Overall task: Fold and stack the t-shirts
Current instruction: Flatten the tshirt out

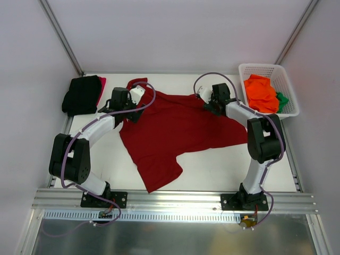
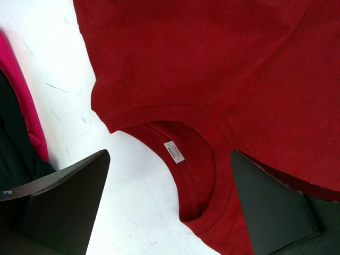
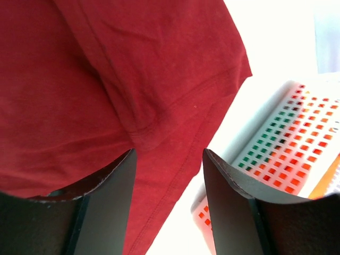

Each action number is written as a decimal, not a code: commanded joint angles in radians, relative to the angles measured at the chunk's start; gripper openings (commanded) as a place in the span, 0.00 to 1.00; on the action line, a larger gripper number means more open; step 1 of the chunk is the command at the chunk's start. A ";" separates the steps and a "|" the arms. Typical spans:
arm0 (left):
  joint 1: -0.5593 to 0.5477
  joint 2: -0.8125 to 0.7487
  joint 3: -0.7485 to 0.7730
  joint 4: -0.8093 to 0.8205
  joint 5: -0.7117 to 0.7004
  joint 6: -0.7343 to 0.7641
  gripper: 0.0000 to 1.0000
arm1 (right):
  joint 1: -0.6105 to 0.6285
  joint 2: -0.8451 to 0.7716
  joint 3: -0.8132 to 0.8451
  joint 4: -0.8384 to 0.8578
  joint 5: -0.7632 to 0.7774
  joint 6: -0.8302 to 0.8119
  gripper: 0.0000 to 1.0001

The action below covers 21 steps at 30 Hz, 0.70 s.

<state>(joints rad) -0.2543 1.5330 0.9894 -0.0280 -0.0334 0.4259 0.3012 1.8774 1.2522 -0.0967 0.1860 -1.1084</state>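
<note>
Closest to my bases, a corner of the dark red t-shirt [image 1: 170,133] points at the near edge of the table [image 1: 212,170], and the rest of the shirt fans out flat and a bit crooked towards the far side. Up there my left gripper [image 2: 170,207] hangs fully released over the collar [image 2: 212,175], white label [image 2: 173,151] showing, nothing between the fingers [image 2: 69,196]. My right gripper [image 3: 169,202] is over the shirt's far right edge with its jaws parted. A hemmed fold of cloth runs under the gap, not pinched. Beyond on my left sits the folded black shirt [image 1: 81,94], on a bright pink one [image 1: 101,87]. Far right, the white basket [image 1: 268,68] holds the orange shirt [image 1: 259,93] and a bit of green shirt [image 1: 283,99].
</note>
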 commanded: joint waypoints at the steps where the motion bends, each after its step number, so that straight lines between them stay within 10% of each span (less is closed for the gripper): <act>1: -0.003 -0.024 -0.005 0.011 0.010 -0.013 0.99 | -0.002 0.006 0.058 -0.090 -0.063 0.038 0.56; 21: -0.003 -0.001 0.008 0.005 0.018 -0.021 0.99 | 0.004 0.065 -0.016 0.008 0.043 -0.060 0.49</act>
<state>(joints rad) -0.2546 1.5333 0.9882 -0.0280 -0.0330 0.4255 0.3016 1.9331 1.2518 -0.1558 0.1879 -1.1439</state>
